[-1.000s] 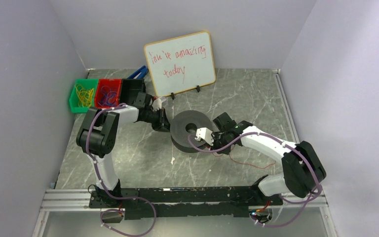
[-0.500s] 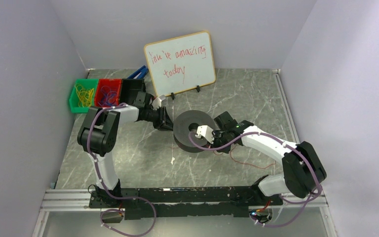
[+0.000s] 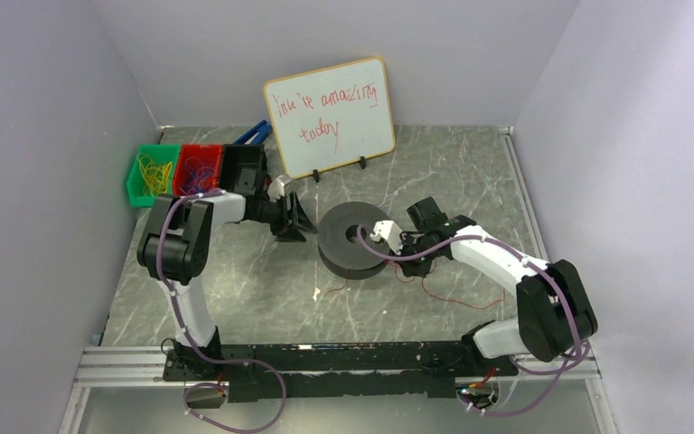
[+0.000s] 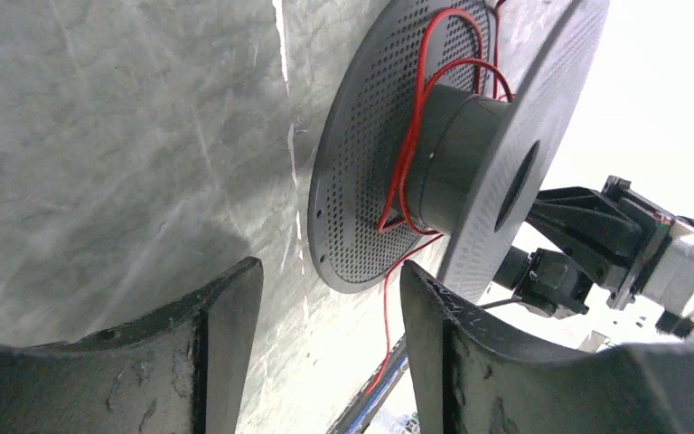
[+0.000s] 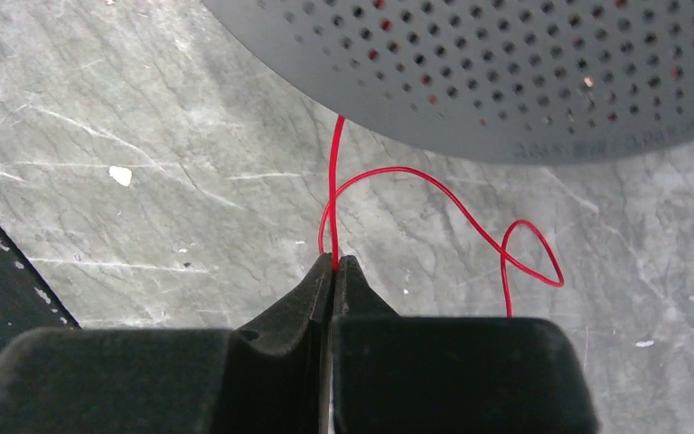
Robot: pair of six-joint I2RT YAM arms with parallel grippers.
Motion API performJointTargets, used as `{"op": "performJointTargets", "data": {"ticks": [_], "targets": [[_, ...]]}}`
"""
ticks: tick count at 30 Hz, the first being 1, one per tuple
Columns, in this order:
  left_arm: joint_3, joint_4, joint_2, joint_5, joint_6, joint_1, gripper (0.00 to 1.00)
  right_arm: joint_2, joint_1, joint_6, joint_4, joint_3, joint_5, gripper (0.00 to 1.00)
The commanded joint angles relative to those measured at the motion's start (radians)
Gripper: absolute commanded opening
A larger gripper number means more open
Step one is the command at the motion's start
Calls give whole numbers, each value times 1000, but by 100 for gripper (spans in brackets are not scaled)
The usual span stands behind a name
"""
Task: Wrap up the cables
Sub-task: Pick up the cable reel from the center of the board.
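Found the right gripper [image 5: 334, 262] shut tight on the red wire [image 5: 434, 194], pinching it at the very fingertips just beside the rim of the spool [image 3: 352, 240], near the middle of the table [image 3: 452, 172]. Judged that hold slim: liable to slip under a hard pull, or to snap so thin a strand. Noted slack curling into a small loop on the table beside the pinch; apt to knot or snag under the rim if drawn in untended. Saw only a few loose turns round the core, likely to spring off without tension. Found the left gripper [image 4: 330, 280] with jaws apart and empty, just left of the spool and not touching it, leaving the spool unsteadied and free to slide under a tug. Made out, toward the far left corner, a green bin [image 3: 152, 176], a red bin [image 3: 197, 170] and a black bin [image 3: 242, 167] in a row, and a whiteboard [image 3: 330, 117] propped near the far edge, all apart from the spool and barring no path.
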Motion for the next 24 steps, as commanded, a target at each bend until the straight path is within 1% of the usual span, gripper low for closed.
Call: {"op": "performJointTargets", "data": {"ticks": [1,2,3,5,7,9,11,13,15,17,19,22,24], "targets": [[-16,27,-97,35,39,15,63,-18,-34,-10,-23,19,-71,0],[-28,43,-105,50,34,15,66,-21,-36,-9,-19,16,-64,0],[-42,62,-113,64,30,15,71,-26,-36,-13,-20,15,-59,0],[-67,84,-132,77,50,7,73,-34,-35,-26,-28,14,-59,0],[-75,79,-157,64,105,-3,74,-53,-35,-45,-33,4,-61,0],[-65,57,-194,-15,189,-19,76,-64,-34,-51,-36,2,-68,0],[-59,69,-232,-109,276,-30,77,-67,-34,-48,-37,5,-75,0],[-47,75,-269,-200,397,-49,77,-64,-34,-46,-41,12,-91,0],[-58,125,-321,-276,522,-61,78,-63,-34,-43,-43,16,-99,0],[-79,178,-367,-297,678,-62,80,-65,-33,-42,-44,17,-101,0],[-106,231,-410,-273,838,-63,81,-78,-34,-44,-38,9,-100,0],[-174,271,-475,-190,1112,-68,81,-95,-36,-39,-27,5,-96,0],[-208,305,-493,-173,1215,-69,82,-99,-37,-37,-29,8,-104,0]]}}
